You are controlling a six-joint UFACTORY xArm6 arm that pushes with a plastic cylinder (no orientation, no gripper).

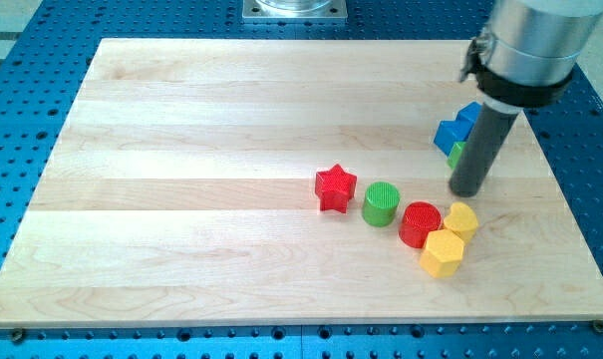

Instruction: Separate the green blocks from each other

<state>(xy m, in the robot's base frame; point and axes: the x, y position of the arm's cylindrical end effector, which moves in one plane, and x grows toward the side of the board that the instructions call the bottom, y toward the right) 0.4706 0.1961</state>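
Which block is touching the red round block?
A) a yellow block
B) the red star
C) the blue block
A: the red round block sits right against the yellow blocks on its right side, while the red star and blue block stand apart from it.

Looked pale wood, smooth and matt: the surface [181,120]. Ribbed matt plastic on the green cylinder [380,203] and red star [335,187].
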